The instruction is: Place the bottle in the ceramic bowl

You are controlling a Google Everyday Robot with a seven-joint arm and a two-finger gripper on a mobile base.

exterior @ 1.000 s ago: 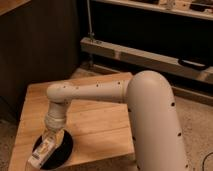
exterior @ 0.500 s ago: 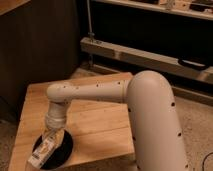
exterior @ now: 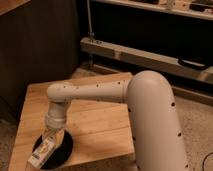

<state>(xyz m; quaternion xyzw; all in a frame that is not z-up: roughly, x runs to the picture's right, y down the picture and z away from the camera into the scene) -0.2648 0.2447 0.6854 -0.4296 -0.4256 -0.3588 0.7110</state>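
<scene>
The whitish bottle [exterior: 41,151] lies tilted over the black ceramic bowl [exterior: 60,152] at the front left of the wooden table [exterior: 95,120]. Its lower end reaches past the bowl's left rim. My gripper [exterior: 50,136] points down at the bottle's upper end, at the tip of the white arm [exterior: 100,92] that reaches in from the right. The wrist hides where gripper and bottle meet.
A dark wooden panel [exterior: 40,45] rises behind the table. To the right at the back runs a low metal rail [exterior: 150,57] under dark shelving. Speckled floor [exterior: 195,115] lies to the right, and the table's front edge is close to the bowl.
</scene>
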